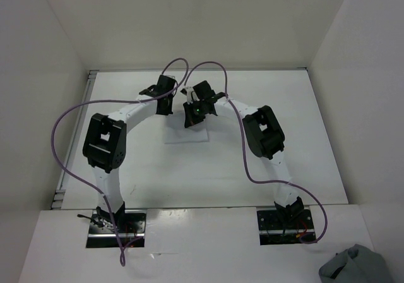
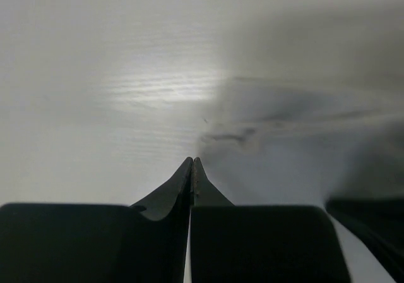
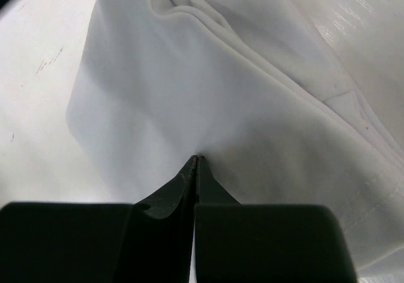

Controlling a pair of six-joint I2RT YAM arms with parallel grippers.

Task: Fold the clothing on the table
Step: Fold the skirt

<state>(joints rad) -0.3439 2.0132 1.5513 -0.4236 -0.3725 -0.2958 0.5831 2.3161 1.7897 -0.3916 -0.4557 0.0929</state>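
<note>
The right gripper (image 3: 195,158) is closed, its tips touching the white clothing (image 3: 189,74). Whether any fabric is pinched between them is unclear. The clothing is rumpled into soft folds and lies on the table (image 1: 189,175), toward the far middle. Just left of it, the left gripper (image 2: 192,160) is closed and empty above the bare tabletop. A grey-blue cloth bundle (image 1: 356,267) sits at the near right.
</note>
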